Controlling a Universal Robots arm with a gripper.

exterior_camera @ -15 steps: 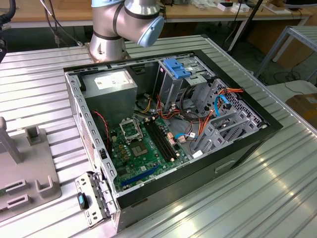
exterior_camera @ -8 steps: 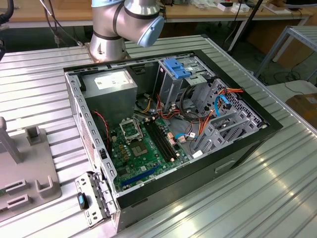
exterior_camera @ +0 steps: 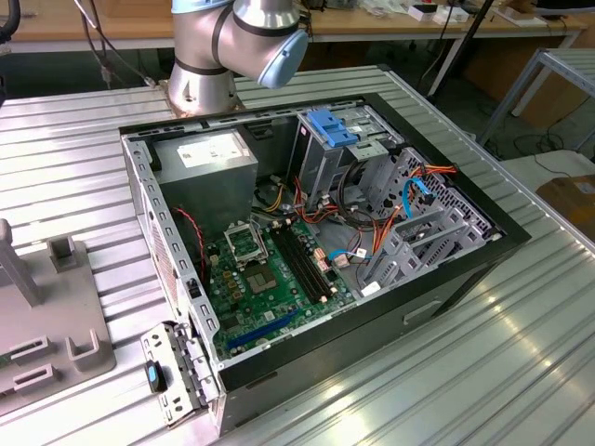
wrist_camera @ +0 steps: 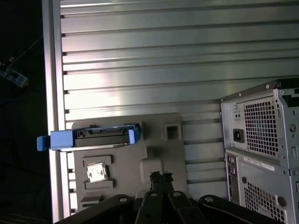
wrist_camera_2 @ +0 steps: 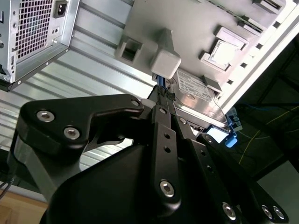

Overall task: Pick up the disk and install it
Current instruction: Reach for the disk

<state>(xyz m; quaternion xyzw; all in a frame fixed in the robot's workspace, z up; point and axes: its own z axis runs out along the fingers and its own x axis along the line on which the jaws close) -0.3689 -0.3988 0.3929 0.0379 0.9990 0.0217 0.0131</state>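
The hand [wrist_camera: 161, 177] hangs over a grey plate [wrist_camera: 126, 161] on the ribbed bench [wrist_camera: 163, 70]. Its black fingers [wrist_camera_2: 163, 107] are pressed together at the tips and grip nothing.

The disk [wrist_camera: 88, 138] sits at the plate's edge, right by the edge of the bench and apart from the hand. Its blue frame shows in both wrist views, and its white label [wrist_camera_2: 196, 86] in the second wrist view.

A raised grey block [wrist_camera: 152, 165] stands on the plate just ahead of the fingertips. A second block with a square hole [wrist_camera: 172, 130] is beside it. A silver chip [wrist_camera: 96, 171] lies in a pocket of the plate near the disk.

In the exterior view the case [exterior_camera: 139, 186] lies open in the middle of the bench. Inside it are a green board [exterior_camera: 270, 279], loose coloured wires [exterior_camera: 372, 232] and a blue-topped cage [exterior_camera: 330, 125]. The plate lies on the exterior view's left of the case. The arm [exterior_camera: 232, 37] rises from the bench behind the case.
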